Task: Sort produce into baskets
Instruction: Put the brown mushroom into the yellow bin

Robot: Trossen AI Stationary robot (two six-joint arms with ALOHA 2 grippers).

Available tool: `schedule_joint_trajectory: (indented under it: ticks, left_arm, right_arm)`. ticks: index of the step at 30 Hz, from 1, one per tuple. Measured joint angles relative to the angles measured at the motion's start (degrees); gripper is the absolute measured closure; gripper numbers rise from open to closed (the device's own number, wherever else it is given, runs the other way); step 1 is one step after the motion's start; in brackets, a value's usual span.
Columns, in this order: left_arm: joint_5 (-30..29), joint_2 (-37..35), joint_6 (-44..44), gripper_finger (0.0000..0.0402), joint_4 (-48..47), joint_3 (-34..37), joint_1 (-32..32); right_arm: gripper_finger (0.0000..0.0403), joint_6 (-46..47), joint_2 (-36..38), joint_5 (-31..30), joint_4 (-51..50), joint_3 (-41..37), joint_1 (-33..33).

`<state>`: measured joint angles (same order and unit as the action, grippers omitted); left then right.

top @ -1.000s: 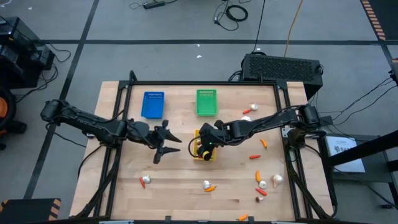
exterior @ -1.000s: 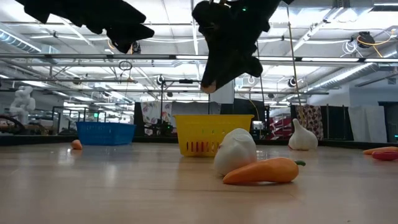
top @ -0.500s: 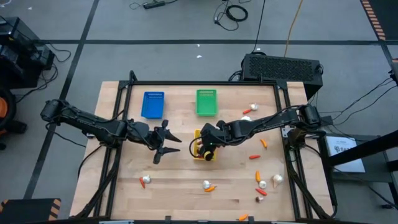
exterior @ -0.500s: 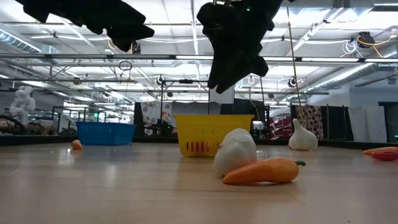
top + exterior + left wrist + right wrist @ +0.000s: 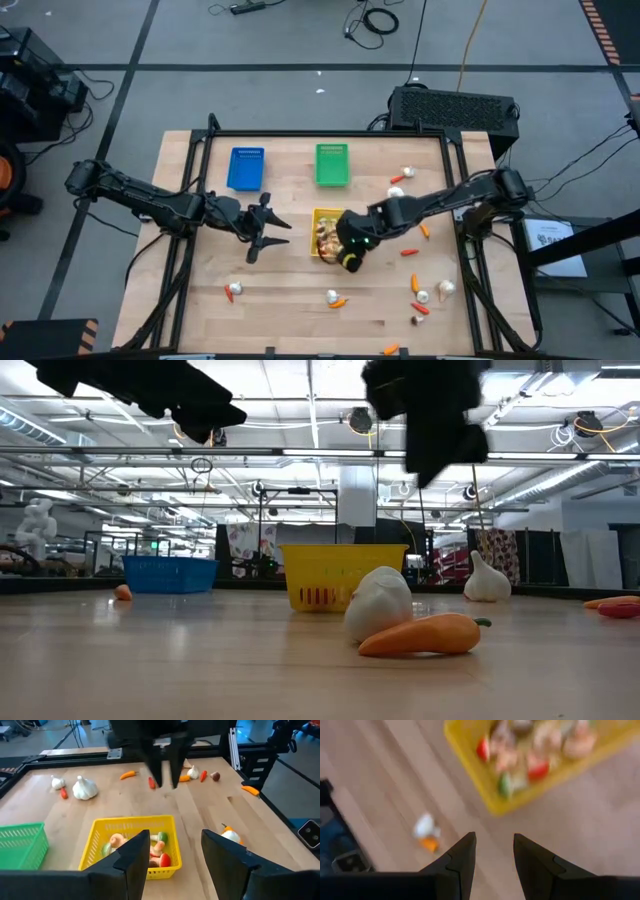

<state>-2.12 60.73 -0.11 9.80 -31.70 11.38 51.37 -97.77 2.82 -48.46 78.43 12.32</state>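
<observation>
From my remote station I find the right gripper [image 5: 352, 262] hanging just off the near edge of the yellow basket [image 5: 316, 216], fingers spread with a clear gap and nothing between them. The left gripper [image 5: 272, 232] waits on the far side of that basket from the right one, fingers likewise parted and empty.

Risks, as I judge them: the basket is light moulded plastic with slotted walls, and a descending finger that clips its rim would likely skid or tip it on the smooth wooden table [image 5: 280, 300], spilling what is sorted. The loose produce is small and rounded; the white garlic bulb [image 5: 379, 603] would tend to roll from a pinch that lands off-centre, and the glossy, tapered orange pepper [image 5: 424, 635] touching it could squirt out sideways. The two lying together invite a double grab. With both arms close over one basket, a crossing move could bring them into contact.

The yellow basket holds a mixed heap of red, green and pale pieces. The blue basket [image 5: 246, 168] and green basket [image 5: 332, 165] stand beyond it, well clear of either gripper.
</observation>
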Motion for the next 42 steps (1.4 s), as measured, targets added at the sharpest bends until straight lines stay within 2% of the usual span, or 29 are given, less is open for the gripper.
schedule_joint_trajectory:
  ticks: [8,15,18,31,37,42]
  left_arm:
    - [-3.9,0.0,5.9,0.0217,0.2,0.0,-0.3]
    - [-4.2,0.0,6.9,0.0217,0.5,0.0,-2.7]
    - [-4.2,0.0,6.6,0.0217,0.5,0.0,-3.3]
    - [-4.2,0.0,6.5,0.0217,2.0,0.0,-3.3]
    - [-4.2,0.0,6.5,0.0217,3.9,0.0,-3.2]
    - [-4.2,0.0,6.5,0.0217,4.8,-0.1,-3.2]
  right_arm:
    - [0.028,19.4,0.5,3.7,-10.3,-0.1,11.7]
    - [0.028,35.0,0.3,3.4,-11.6,0.0,21.1]
    - [0.028,39.7,0.0,1.2,-11.6,-0.1,24.3]
    - [0.0277,47.6,-5.2,0.6,-12.0,-0.1,34.0]
    - [0.0246,54.2,-7.3,2.9,-12.9,-0.1,34.4]
    - [0.0213,55.1,-10.3,7.0,-12.1,-0.1,34.7]
